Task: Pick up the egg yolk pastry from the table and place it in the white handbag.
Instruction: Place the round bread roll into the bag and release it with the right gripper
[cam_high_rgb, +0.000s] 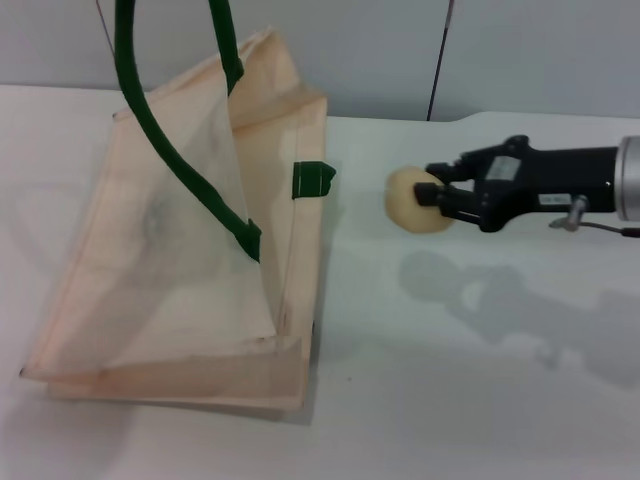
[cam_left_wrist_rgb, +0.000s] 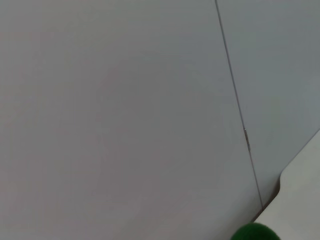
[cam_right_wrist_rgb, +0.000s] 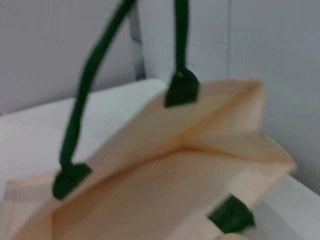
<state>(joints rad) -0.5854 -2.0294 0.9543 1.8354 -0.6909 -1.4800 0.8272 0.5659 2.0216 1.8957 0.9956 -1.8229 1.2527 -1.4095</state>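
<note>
The pale yellow egg yolk pastry (cam_high_rgb: 415, 198) is held in the air above the white table, in my right gripper (cam_high_rgb: 432, 194), which is shut on it and reaches in from the right. Its shadow lies on the table below. The white handbag (cam_high_rgb: 190, 240) stands to the left of the pastry, cream fabric with dark green handles (cam_high_rgb: 175, 150) pulled upward out of the top of the head view. The bag also fills the right wrist view (cam_right_wrist_rgb: 165, 185). A green handle tip shows in the left wrist view (cam_left_wrist_rgb: 255, 233). My left gripper is not in view.
The white table (cam_high_rgb: 480, 400) spreads in front and to the right of the bag. A grey wall (cam_high_rgb: 360, 50) with a dark vertical seam stands behind the table.
</note>
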